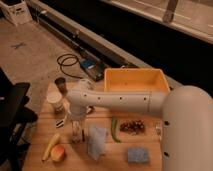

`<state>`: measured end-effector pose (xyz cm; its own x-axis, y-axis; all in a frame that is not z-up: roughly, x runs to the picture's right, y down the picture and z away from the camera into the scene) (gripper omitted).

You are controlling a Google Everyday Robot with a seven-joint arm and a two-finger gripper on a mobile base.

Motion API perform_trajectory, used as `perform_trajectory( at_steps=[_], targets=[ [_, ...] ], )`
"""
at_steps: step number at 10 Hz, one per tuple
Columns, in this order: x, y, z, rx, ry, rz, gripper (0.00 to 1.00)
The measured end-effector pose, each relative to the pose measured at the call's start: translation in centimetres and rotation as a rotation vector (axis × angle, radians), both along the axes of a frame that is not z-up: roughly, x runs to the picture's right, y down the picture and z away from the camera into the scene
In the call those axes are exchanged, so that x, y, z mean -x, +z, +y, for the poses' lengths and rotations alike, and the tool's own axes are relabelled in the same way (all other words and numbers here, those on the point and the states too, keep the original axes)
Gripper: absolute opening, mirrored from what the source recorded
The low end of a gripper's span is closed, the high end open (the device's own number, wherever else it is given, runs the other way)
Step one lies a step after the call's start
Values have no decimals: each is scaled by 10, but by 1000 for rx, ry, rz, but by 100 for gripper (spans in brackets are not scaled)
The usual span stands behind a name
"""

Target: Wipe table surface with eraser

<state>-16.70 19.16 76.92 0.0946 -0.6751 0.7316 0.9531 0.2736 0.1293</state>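
Arm point(125, 100): white cylindrical links with rounded joints and rows of small dark screw holes, running into a bulky white shoulder housing point(189, 125). Gripper point(76, 131): pale, below the wrist joint, over the table point(116, 161), left half.

White arm point(120, 100) is covering the middle of the table surface point(112, 159) and the yellow bin point(135, 80) front; gripper point(76, 132), hanging open just left of the cloth point(96, 142), is blurring into the boards, contact unclear; eraser is not showing clearly anywhere; table's near edge is running off frame; small dark item point(60, 122) is looking too tiny to name
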Motion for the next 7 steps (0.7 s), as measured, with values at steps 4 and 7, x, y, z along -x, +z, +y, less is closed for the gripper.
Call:
perform_trajectory(
  at_steps=[4,7],
  targets=[
    [-8,16,10,50,-3,-15,65],
    [-5,26,14,90,-47,-9,65]
  ],
)
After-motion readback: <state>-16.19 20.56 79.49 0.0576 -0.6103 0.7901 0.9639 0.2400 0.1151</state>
